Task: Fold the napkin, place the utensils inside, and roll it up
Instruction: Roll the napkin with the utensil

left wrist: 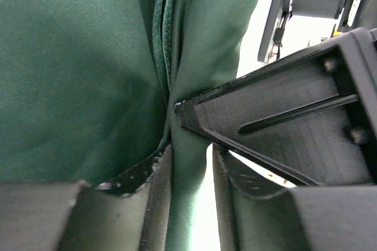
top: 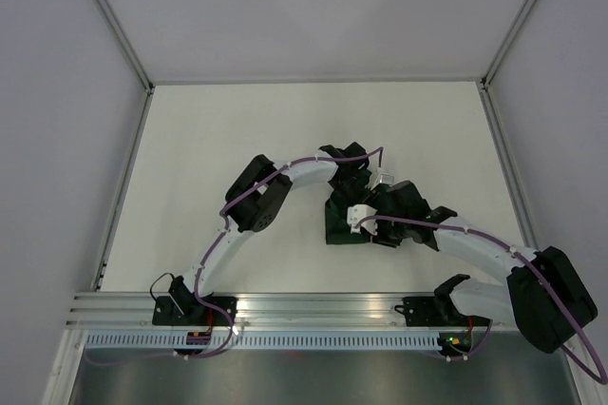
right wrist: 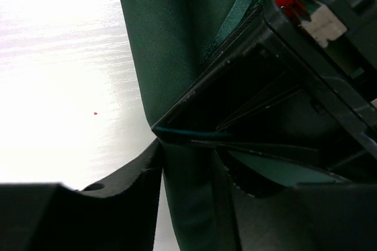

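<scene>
The dark green napkin [top: 340, 222] is bunched in the middle of the white table, under both grippers. My left gripper [top: 349, 175] comes from the upper left and my right gripper [top: 377, 207] from the right; they meet over the cloth. In the left wrist view the napkin [left wrist: 76, 74] fills the left, and a fold runs between the left gripper's [left wrist: 191, 145] jaws with a sliver of light beside it. In the right wrist view a fold of napkin [right wrist: 171, 45] fills the gap of the right gripper [right wrist: 188, 145]. No utensils are in view.
The white table [top: 237, 139] is walled by pale panels with metal posts at the back corners. An aluminium rail [top: 313, 308] with both arm bases runs along the near edge. The right gripper's finger [left wrist: 283, 121] crowds the left wrist view.
</scene>
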`<state>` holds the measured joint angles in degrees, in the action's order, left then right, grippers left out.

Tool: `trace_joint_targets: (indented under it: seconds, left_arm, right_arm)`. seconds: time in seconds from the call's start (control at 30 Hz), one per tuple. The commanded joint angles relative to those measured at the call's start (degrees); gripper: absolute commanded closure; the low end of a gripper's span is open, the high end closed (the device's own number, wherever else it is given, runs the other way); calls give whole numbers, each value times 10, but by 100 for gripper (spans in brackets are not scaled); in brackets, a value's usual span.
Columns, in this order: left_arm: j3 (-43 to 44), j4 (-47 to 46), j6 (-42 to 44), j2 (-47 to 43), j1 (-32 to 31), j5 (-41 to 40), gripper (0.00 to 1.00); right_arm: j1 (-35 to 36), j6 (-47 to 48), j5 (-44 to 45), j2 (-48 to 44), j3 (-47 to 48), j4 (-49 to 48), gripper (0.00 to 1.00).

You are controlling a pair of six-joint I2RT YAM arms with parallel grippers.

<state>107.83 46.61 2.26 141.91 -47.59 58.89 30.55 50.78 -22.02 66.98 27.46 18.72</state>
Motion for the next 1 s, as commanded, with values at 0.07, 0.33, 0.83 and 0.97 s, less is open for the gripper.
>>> trace_joint_targets:
  seconds: [0.07,0.33,0.83,0.97]
  left_arm:
    - [-26,-23,-13,7,4,-148,58]
    - [-68,-101,-74,-61,15,-172,57]
    - [-256,-305,-221,-251,104,-215,58]
    - [-312,-370,-251,-311,116,-254,60]
  right_arm:
    - [2,0,-7,13,-5,-10,67]
    - [1,-1,-32,51,22,25,76]
    - [-77,62,-152,173,135,157,80]
    - [-129,108,-193,254,209,243,80]
